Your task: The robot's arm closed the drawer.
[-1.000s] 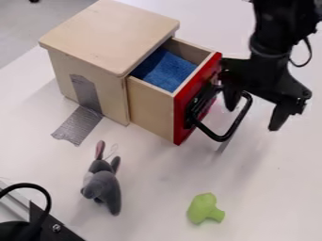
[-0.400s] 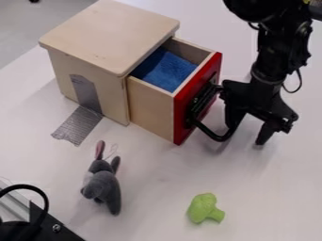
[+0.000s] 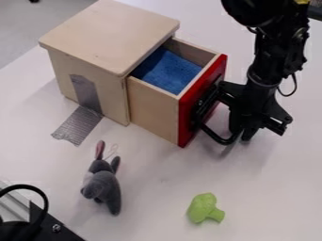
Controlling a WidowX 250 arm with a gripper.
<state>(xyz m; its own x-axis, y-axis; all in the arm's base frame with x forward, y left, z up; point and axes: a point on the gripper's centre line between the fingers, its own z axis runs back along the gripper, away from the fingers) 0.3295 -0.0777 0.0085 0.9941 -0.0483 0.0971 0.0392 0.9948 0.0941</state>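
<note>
- the drawer (image 3: 153,110) is sticking out of the right side of the wooden box (image 3: 107,37), standing open with its red front (image 3: 202,96) facing away from the box
- a blue cloth (image 3: 168,70) is lying inside the drawer, covering much of the part that is showing
- the black handle (image 3: 217,137) is jutting out from the red front as a loop
- the end effector (image 3: 242,136) is hanging down at the outer part of the handle, its fingers standing narrow and gripping the loop
- the black arm (image 3: 267,61) is coming in from the top edge, to the right of the drawer
- silver tape (image 3: 78,124) is running down the box's side and onto the desk (image 3: 157,197)
- a grey plush rabbit (image 3: 107,188) is resting in front of the box, its ears pointing toward it
- a green toy broccoli (image 3: 203,207) is lying to the rabbit's right, well apart from the drawer
- a black cable (image 3: 39,188) is curving at the lower left
</note>
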